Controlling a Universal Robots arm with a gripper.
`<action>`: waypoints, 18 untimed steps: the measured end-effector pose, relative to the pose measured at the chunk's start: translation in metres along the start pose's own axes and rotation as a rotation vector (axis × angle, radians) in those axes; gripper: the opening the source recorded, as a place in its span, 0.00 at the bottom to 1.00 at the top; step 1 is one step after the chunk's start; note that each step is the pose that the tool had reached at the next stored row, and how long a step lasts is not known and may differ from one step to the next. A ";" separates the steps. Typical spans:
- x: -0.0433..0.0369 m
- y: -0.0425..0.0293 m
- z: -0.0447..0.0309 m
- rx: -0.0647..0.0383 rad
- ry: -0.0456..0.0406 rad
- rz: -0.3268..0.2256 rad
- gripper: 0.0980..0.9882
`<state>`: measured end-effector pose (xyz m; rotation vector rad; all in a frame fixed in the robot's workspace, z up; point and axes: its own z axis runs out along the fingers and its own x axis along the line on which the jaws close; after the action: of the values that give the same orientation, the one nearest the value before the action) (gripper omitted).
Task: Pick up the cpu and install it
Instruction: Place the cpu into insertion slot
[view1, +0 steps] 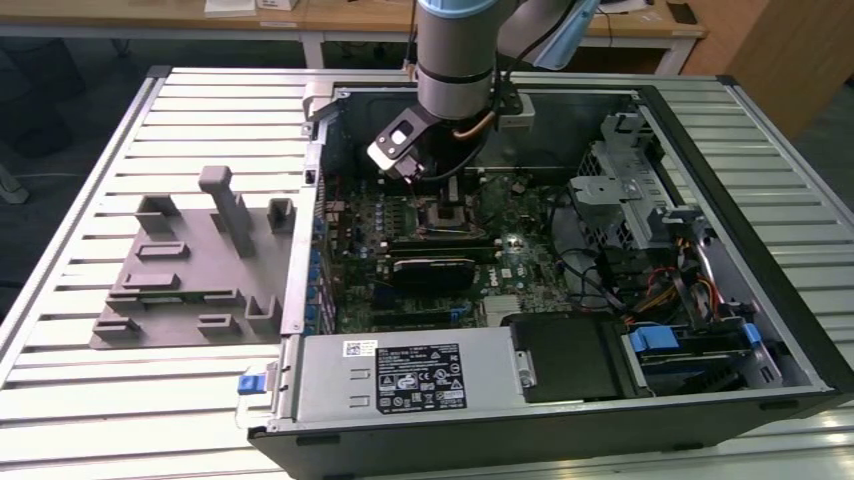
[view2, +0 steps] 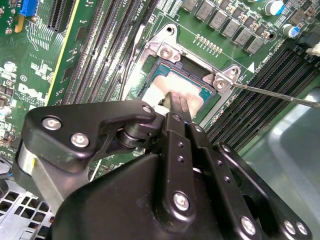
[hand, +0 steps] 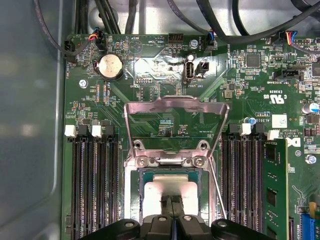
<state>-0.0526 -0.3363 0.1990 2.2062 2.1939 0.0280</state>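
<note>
A slatted metal desk (view1: 80, 130) is seen carrying an open computer case (view1: 534, 445) laid on its side, with a grey plastic fixture (view1: 187, 270) beside it at the exterior view's left. The robot arm (view1: 461, 50) is lowered into the case over the green motherboard (view1: 521, 260). In the first wrist view, banks of memory slots (hand: 92, 185) are shown on either side of the socket, whose metal load plate (hand: 175, 112) is swung up and open. The thin lever rod (view2: 280, 95) is also released, standing out to one side.

The cpu (hand: 170, 187) (view2: 172, 85) is found inside the socket frame, its pale metal top facing up; it appears to lie flat, though its corners are partly hidden.

Several risks can be judged from here. With the plate open, the chip is held by nothing but its own weight, so it could be dragged or tipped by any sideways motion of the arm. If it is seated slightly askew, the socket contacts beneath could be bent by downward pressure.

The jaws are brought together with no visible gap between them. Nothing is gripped between them; their tips are set on, or just above, the middle of the chip's top, and actual contact cannot be confirmed.
</note>
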 end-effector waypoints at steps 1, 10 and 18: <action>-0.0001 -0.0001 0.0005 0.000 -0.0005 0.000 0.01; 0.0002 0.0002 0.0002 -0.001 0.0017 0.000 0.01; -0.0002 0.0008 -0.0227 0.000 0.0003 0.000 0.01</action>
<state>-0.0526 -0.3362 0.2217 2.2062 2.1939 0.0285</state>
